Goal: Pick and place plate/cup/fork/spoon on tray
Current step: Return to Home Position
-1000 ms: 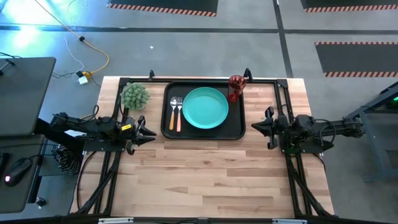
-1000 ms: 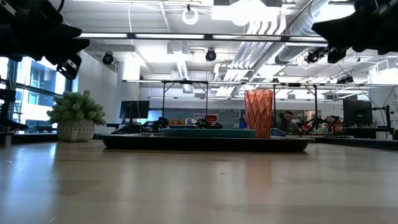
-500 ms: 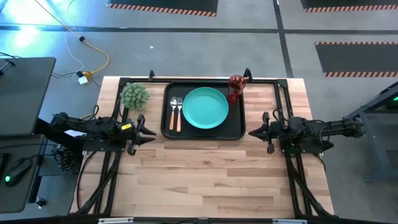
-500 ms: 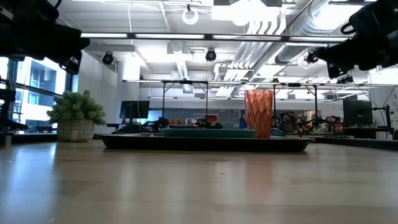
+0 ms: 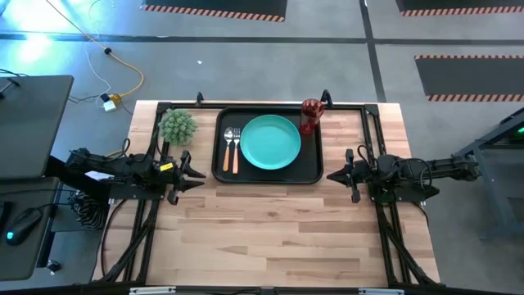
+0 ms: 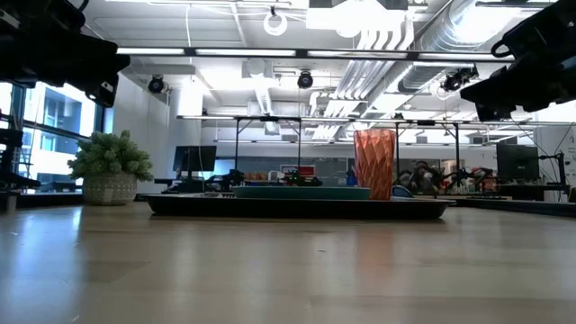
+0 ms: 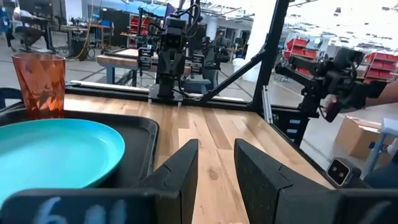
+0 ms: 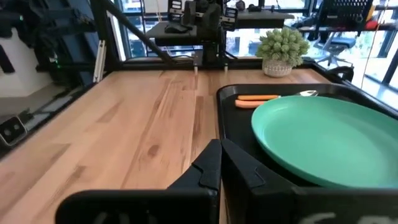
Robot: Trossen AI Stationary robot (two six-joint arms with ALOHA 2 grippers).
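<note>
The black tray (image 5: 309,170) lies at the table's far middle. On it rest the turquoise plate (image 5: 270,142), the fork and spoon (image 5: 231,149) side by side to the plate's left, and the dark-red cup (image 5: 310,115), upright at the far right corner. My left gripper (image 5: 201,174) hovers level beside the tray's near left corner, open with nothing between its fingers (image 7: 216,146). By the tray's near right corner my right gripper (image 5: 330,175) hovers shut, also empty (image 8: 221,148). Both point inward at the tray.
A small potted plant (image 5: 178,126) stands left of the tray at the far left. Black frame bars (image 5: 372,131) run along the table's far and side edges. Bare wood (image 5: 270,229) fills the near half of the table.
My right gripper has tipped downward and sunk a little, its shut tip reaching slightly nearer the tray's near right corner. The tableware on the tray has stayed put.
</note>
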